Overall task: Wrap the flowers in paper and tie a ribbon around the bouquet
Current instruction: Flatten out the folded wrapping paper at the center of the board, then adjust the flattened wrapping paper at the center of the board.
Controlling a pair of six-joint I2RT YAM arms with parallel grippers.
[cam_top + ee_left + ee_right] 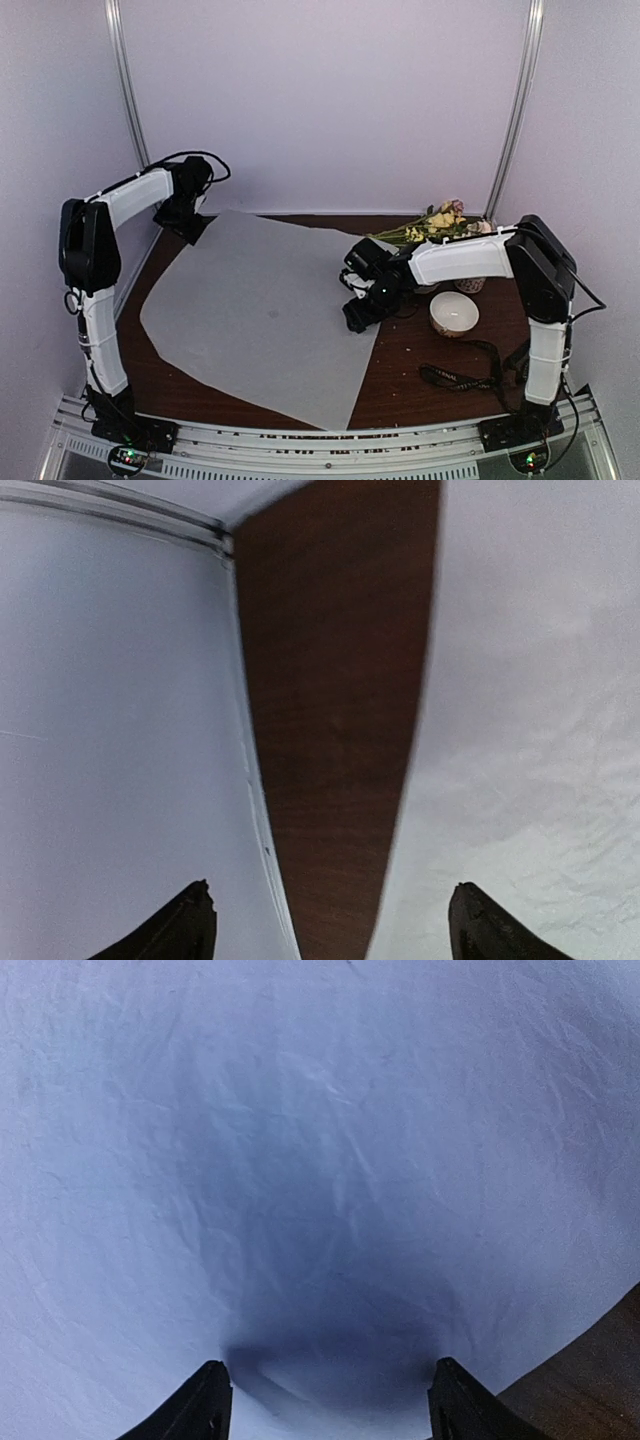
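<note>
Paper (260, 310) lay at centre, its back-left corner still raised; left and right jaws stood apart, empty. Flowers (440, 222), upper right, would best lie diagonally across it before rolling.

Paper (265, 310): mostly on surface (400, 345), back-left corner raised, covering left and centre.
Flowers (435, 225): far right, behind paper's right corner, on surface.
Bowl (454, 313): right of paper, before flowers.
Second bowl (470, 285): just behind first.
Ribbon (450, 378): near right, before bowl, on surface, apart from paper.
</note>
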